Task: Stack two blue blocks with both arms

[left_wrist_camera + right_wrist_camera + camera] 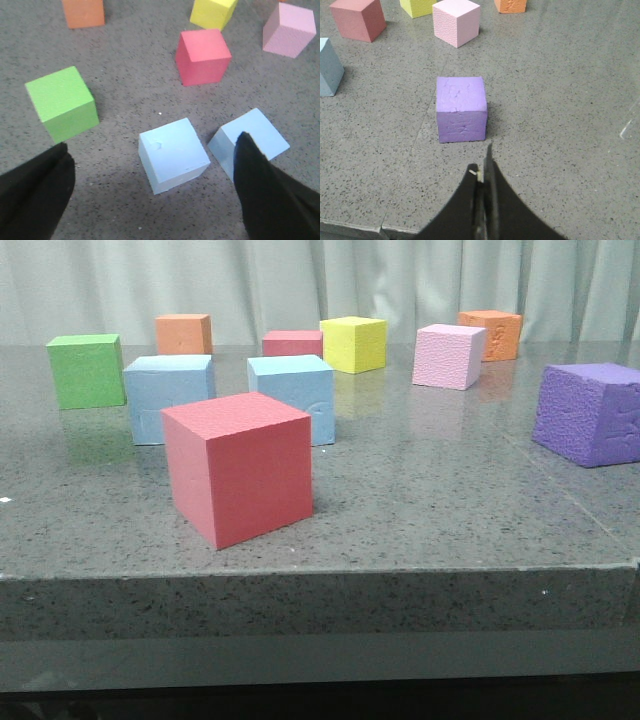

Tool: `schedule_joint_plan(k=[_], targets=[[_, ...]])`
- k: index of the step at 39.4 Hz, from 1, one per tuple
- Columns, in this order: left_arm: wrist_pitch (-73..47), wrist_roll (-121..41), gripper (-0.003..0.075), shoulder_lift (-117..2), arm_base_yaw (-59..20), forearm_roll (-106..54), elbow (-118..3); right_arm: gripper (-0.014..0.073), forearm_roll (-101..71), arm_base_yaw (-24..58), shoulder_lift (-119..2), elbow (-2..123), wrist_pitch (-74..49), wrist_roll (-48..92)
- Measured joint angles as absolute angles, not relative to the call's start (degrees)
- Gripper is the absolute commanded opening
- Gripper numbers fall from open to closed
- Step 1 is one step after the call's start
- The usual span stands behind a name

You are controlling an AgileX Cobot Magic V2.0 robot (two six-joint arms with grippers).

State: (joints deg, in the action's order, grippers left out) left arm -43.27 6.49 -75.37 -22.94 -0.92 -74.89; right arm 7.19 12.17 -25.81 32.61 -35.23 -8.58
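both blue blocks sit on the grey worktop, side by side with a narrow gap, behind the big red cube in the front view; the left blue block is near the green cube, the right blue block stands just across the gap; nothing is stacked yet; the left gripper hangs above them with its fingers spread wide, holding nothing, one block between the tips and the other partly hidden behind the far finger; the right gripper has its fingers pressed together, empty, pointed at the purple cube, which is not part of the task; the risks, as i judge them: the wide left fingers could come down on the neighbouring blue block and shove it, since the two sit so close; the right arm could go for the purple cube by mistake; soft foam may squash or tilt in a grip, leaving a crooked stack.
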Motion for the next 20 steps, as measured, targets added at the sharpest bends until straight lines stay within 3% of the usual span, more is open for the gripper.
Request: schedule_joint_plan(k=[20], targets=[[-56.7, 14.1, 0.0617, -95.0, -24.4, -3.6, -88.2, -0.0067, 6.7, 12.2, -25.8, 32.6, -35.2, -8.6]])
